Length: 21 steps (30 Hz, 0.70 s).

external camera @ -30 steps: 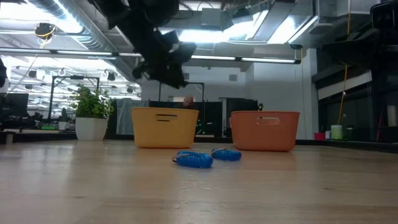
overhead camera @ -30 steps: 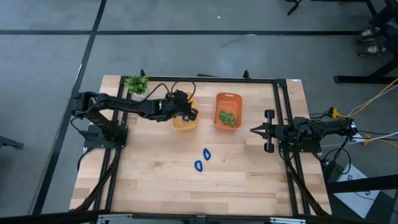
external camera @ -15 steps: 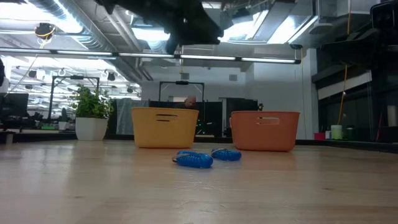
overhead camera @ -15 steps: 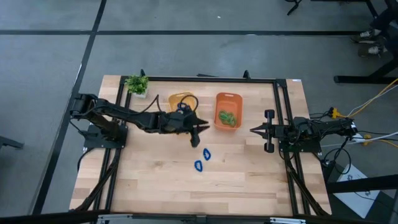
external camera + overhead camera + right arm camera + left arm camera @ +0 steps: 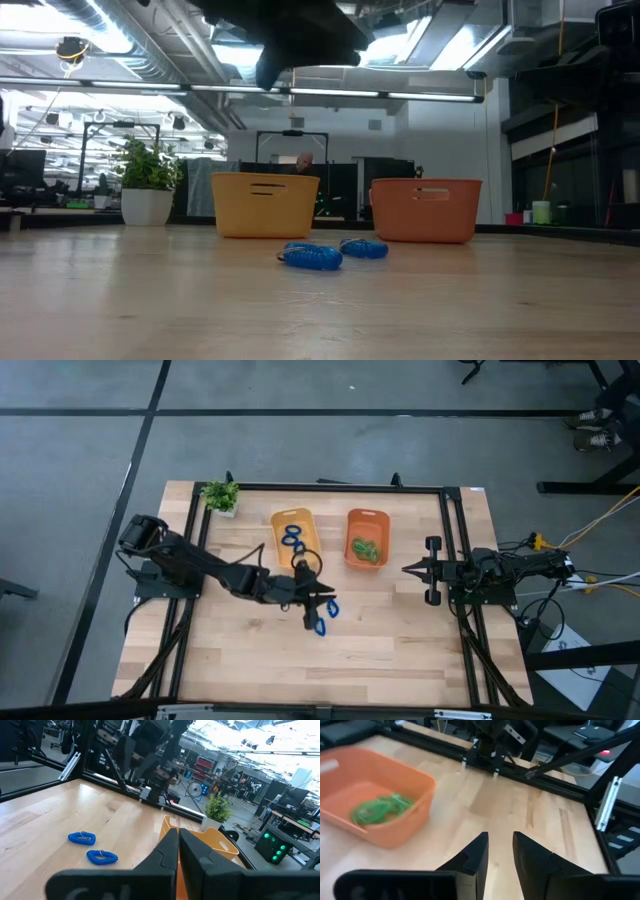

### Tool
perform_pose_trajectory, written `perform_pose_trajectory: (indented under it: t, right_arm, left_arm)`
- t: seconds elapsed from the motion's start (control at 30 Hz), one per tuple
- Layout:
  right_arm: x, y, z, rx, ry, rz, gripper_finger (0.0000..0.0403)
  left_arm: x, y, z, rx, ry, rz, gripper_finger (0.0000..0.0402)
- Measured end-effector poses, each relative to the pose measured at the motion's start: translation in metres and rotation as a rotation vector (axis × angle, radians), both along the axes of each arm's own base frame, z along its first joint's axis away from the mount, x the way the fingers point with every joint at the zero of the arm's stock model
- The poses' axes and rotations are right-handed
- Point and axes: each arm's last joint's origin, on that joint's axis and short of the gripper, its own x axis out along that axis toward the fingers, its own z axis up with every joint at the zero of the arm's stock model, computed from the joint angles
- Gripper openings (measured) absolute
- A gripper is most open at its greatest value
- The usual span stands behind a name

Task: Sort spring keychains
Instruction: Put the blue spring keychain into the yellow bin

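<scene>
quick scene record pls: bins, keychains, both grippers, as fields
yellow bin: holds blue keychains
orange bin: holds green keychains
loose on table: two blue keychains, one and another, apart from the bins
left gripper: open, empty, above the loose pair
right gripper: shut, empty, waits at the table's right side
plant: far left corner
</scene>
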Motion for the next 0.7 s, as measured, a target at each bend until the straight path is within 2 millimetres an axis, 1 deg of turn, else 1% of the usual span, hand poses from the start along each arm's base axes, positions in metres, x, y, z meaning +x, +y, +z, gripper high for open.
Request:
perform_pose_trajectory:
  t: [0.17, 0.27, 0.47, 0.7]
  right_arm:
    - [0.0, 0.0, 0.0, 0.0, 0.0, 0.0, 0.0016]
    - [0.0, 0.0, 0.0, 0.0, 0.0, 0.0, 0.0016]
    - [0.0, 0.0, 0.0, 0.0, 0.0, 0.0, 0.0016]
    - [0.0, 0.0, 0.0, 0.0, 0.001, 0.0, 0.0016]
  left_arm:
    - [0.004, -0.009, -0.015, -0.099, 0.025, 0.019, 0.0076]
    - [0.008, -0.016, -0.021, -0.129, 0.037, 0.004, 0.0071]
    - [0.023, -0.032, -0.014, -0.12, 0.042, -0.046, 0.0057]
    - [0.031, -0.044, -0.005, -0.082, 0.236, -0.006, 0.0022]
